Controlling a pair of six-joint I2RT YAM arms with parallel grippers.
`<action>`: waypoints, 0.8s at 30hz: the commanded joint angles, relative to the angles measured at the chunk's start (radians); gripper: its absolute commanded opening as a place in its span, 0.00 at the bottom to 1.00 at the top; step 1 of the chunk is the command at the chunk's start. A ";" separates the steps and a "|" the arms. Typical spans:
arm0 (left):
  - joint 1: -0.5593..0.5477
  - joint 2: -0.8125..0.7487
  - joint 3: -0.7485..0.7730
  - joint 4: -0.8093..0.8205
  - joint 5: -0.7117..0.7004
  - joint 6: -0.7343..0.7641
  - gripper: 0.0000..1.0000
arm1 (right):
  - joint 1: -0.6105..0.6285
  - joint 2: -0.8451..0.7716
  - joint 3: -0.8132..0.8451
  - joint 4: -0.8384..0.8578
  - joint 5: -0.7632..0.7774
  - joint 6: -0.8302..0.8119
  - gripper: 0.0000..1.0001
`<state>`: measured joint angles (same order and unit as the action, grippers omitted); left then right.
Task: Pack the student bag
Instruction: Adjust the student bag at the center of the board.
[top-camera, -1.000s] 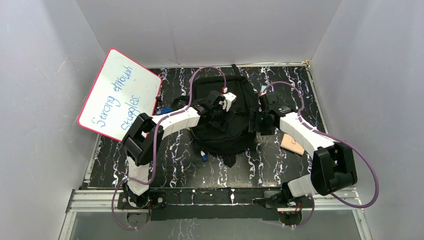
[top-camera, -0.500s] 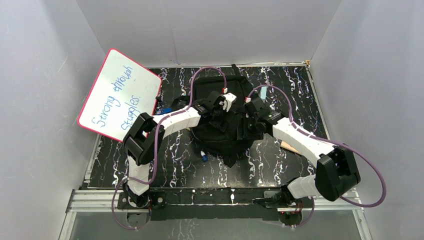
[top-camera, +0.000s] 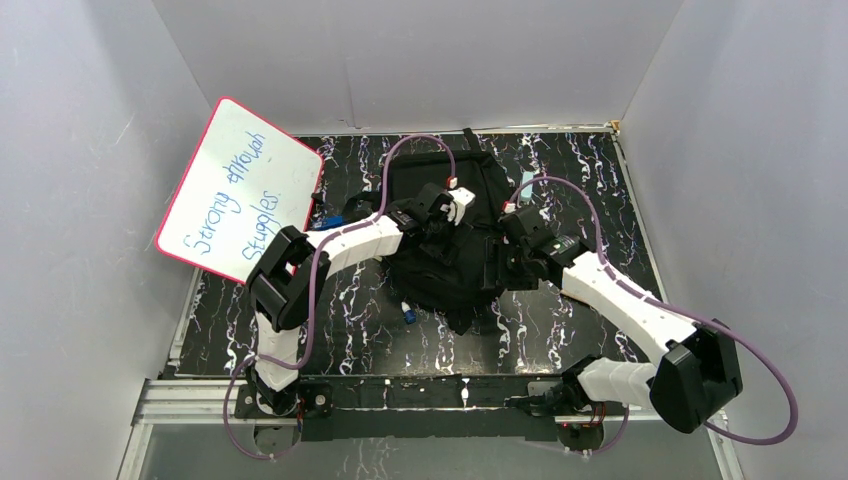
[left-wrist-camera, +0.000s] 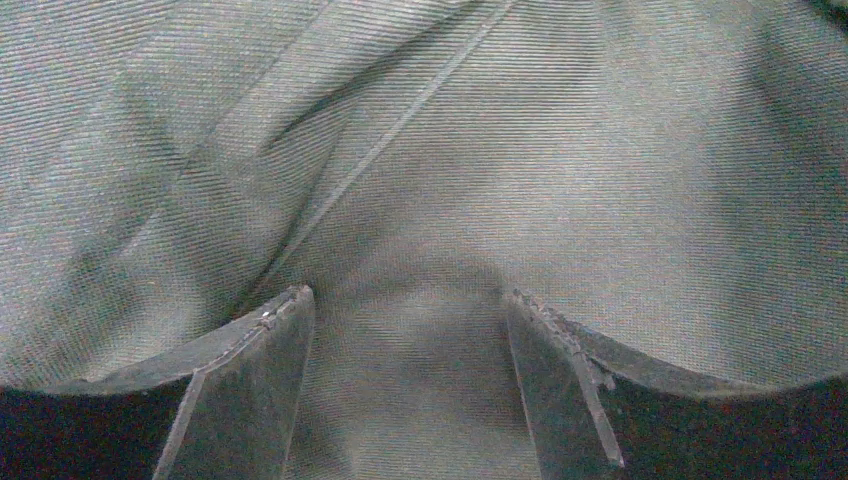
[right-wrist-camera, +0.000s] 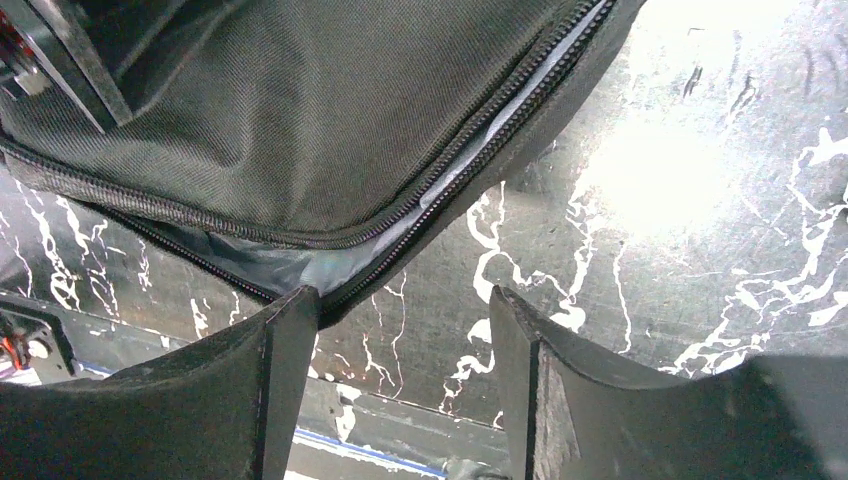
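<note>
Left gripper (left-wrist-camera: 405, 300) is spread wide on the bag (top-camera: 415, 185). Right gripper (right-wrist-camera: 400, 295) gapes at its 4 o'clock zipper (right-wrist-camera: 470, 150).

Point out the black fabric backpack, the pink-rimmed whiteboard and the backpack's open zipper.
Black fabric backpack (top-camera: 445, 285): top external view, lower front panel.
Pink-rimmed whiteboard (top-camera: 240, 195): top external view, board centre.
Open zipper (right-wrist-camera: 480, 130): right wrist view, its teeth.

We see a whiteboard (top-camera: 240, 190) with a pink rim leaning against the left wall, blue handwriting across it. The worktop (top-camera: 520, 330) is black with white veins. On it lie a small blue-and-white thing (top-camera: 407, 313) toward the near side and a blue thing (top-camera: 331, 222) just beside the board's right corner.
</note>
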<state>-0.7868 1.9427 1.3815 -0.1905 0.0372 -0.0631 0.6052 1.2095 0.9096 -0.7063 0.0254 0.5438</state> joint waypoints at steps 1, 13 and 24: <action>-0.020 -0.076 0.037 0.003 0.039 0.003 0.68 | 0.004 -0.055 0.020 -0.010 0.067 0.013 0.72; -0.100 -0.327 -0.132 0.026 0.085 -0.058 0.68 | -0.061 -0.066 0.176 0.058 0.367 -0.024 0.88; -0.096 -0.307 -0.044 0.033 -0.159 -0.092 0.70 | -0.353 0.164 0.323 0.153 0.015 -0.192 0.77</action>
<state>-0.8894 1.5826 1.2762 -0.1444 -0.0307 -0.1402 0.2695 1.2949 1.1103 -0.6098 0.1707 0.4385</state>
